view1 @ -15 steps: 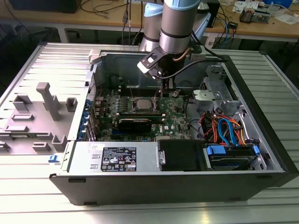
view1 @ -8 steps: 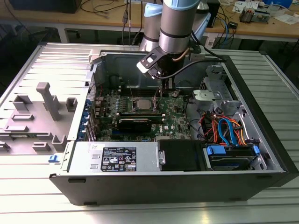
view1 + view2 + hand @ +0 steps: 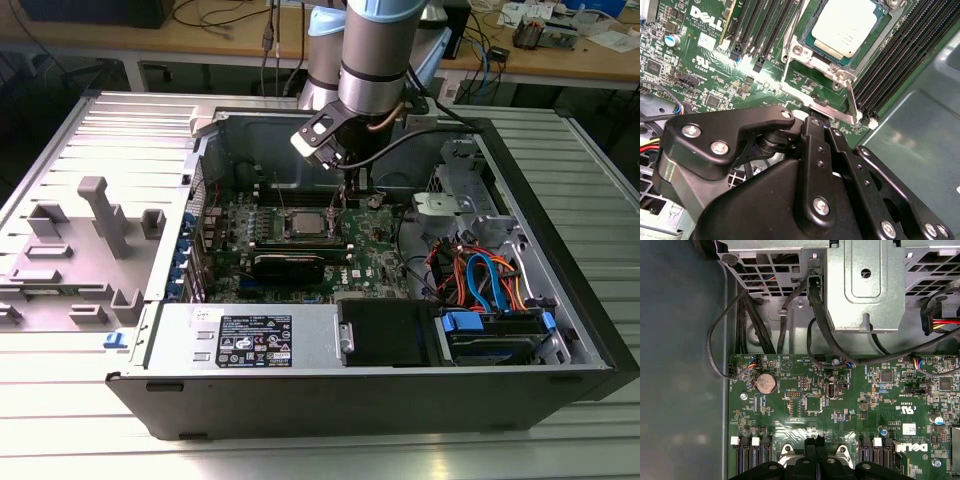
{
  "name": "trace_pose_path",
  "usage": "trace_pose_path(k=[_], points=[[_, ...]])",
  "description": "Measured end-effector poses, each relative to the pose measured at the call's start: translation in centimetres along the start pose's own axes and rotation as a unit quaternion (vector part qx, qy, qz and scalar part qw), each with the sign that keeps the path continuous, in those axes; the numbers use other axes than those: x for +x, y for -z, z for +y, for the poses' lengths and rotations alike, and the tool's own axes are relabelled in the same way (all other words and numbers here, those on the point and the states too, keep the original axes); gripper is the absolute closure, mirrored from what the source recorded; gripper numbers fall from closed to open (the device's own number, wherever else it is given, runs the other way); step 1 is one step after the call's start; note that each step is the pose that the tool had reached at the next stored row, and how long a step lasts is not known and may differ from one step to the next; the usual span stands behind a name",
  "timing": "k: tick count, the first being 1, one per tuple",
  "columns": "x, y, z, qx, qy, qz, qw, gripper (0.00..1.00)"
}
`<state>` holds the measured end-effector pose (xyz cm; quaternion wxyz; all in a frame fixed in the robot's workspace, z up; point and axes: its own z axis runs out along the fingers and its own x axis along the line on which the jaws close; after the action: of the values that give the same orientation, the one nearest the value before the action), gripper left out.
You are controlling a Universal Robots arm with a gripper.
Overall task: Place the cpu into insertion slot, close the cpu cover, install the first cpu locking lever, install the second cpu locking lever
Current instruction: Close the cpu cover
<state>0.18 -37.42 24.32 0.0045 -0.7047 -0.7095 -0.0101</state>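
- Exterior view: the arm reaches down from above into an open computer case (image 3: 300, 405) that lies on its side on a ribbed metal table (image 3: 560, 440). The gripper (image 3: 350, 200) hangs low over the motherboard (image 3: 375, 255).
- The gripper is just beside the insertion slot (image 3: 290, 224), on the side toward the exterior view's right.
- The cpu (image 3: 845, 27) lies flat in the slot, its silvery top facing up, as the second wrist view shows.
- The cpu cover (image 3: 820, 61) is open. Its silvery frame stands off the chip, toward the gripper, and the chip lies uncovered.
- A thin metal lever (image 3: 854, 102) runs along one edge of the socket, beside a bank of long black memory slots (image 3: 900, 55). I cannot tell whether it is latched.
- In both wrist views the claw is narrow. Its two black fingers (image 3: 810, 450) sit close together, with nothing visible between them (only a dark seam parts them).
- The fingertips point at the bracket edge of the socket nearest the camera, in the second wrist view. I cannot tell whether they touch it.
- First wrist view: past the fingertips lie the green board with a coin battery (image 3: 765, 383), and a grey metal drive cage (image 3: 865, 285) with black cables looping under it.
- Grey plastic fixtures (image 3: 100, 215) stand on the table, at the exterior view's left of the case.
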Motion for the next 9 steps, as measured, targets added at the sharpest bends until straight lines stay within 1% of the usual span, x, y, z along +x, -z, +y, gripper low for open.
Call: trace_pose_path(k=[9], points=[[0.0,-0.01,-0.23,0.0,0.0,0.0,1.0,0.89]])
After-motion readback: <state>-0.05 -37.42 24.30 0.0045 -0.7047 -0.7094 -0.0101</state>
